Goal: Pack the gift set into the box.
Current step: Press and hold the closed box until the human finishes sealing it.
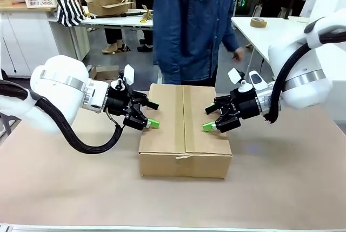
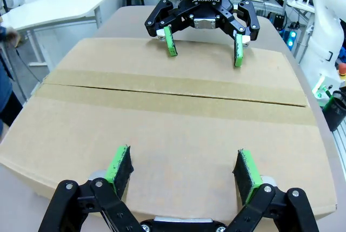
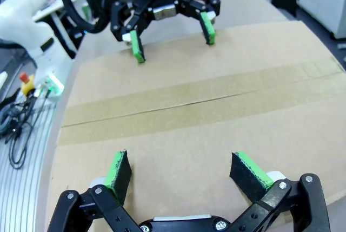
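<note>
While both grippers hang over it, the box (image 1: 185,129) sits shut at mid-table, flaps folded flat, with the seam (image 1: 183,116) running 12 to 6 in the front view, so its long axis goes away from the robot toward the person (image 1: 194,24). The left gripper (image 1: 147,114) hovers at the 9 o'clock edge, the right gripper (image 1: 212,117) at the 3 o'clock edge, each about equally near, facing each other across the seam. Both have their jaws spread wide with nothing between the pads. I'd guess the gift set is already inside, but I can't tell with the flaps down. Next move probably turns on pressing or taping along that seam.
</note>
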